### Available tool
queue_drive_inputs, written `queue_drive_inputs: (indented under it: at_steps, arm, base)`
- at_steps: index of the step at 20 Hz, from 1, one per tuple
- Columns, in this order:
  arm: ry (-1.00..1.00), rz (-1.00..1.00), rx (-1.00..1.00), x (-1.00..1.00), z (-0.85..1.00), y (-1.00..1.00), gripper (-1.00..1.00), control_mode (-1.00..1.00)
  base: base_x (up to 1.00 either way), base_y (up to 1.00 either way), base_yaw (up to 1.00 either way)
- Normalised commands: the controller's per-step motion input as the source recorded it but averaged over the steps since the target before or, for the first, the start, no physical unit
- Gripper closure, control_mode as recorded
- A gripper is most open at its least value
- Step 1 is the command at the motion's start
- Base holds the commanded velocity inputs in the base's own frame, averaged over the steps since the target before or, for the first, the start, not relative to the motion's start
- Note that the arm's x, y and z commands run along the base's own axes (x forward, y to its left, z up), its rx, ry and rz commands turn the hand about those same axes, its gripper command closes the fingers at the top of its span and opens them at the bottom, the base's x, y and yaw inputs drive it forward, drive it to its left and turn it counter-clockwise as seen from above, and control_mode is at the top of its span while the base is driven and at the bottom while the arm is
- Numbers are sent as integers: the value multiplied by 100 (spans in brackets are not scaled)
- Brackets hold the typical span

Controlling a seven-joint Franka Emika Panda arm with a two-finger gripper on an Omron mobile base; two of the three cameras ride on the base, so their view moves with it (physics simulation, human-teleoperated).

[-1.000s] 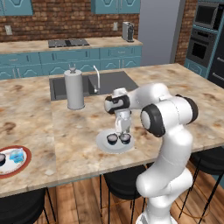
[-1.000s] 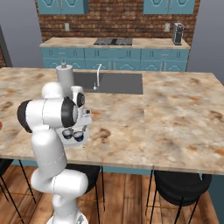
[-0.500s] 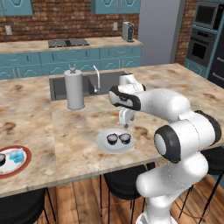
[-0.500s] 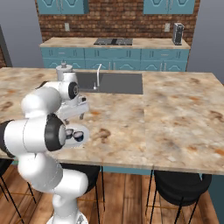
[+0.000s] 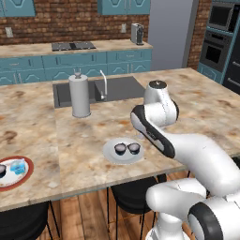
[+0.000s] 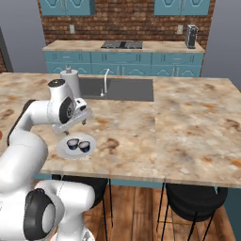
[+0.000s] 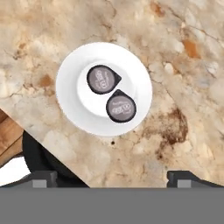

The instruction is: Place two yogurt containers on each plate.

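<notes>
Sitting side by side and nearly touching on the pale grey plate (image 7: 70, 100), two dark yogurt cups (image 7: 103, 79) (image 7: 120, 108) look light, stiff and small, with foil-like lids and a little tab each; judged from that, a pinch across the round body from above would hold better than anything on the slick lid. On the cream plate with the red-brown rim (image 5: 26, 176), at about 8 o'clock from the grey one along the counter (image 5: 84, 140), lie another dark cup (image 5: 2, 170) and the light-blue box (image 5: 18, 166), so both plates seem filled. The gripper (image 7: 112, 177) hangs above the grey plate with its fingertips (image 7: 43, 178) set wide apart and nothing between them. That plate lies close to the counter's near edge, with stools below; open stone spreads toward 12 and 3 o'clock, while the tall grey cylinder (image 5: 79, 96) and sink (image 5: 117, 88) stand well apart at 11 o'clock.
</notes>
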Motion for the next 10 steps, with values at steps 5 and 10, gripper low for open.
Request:
queue_drive_inputs:
  at_steps: [5,10]
  arm:
    - [0,-18,16,-45,8,-61,-100,-100]
    - [25,-23,3,-24,31,-41,-100,-100]
  base:
    - [0,0,0]
    - [0,0,0]
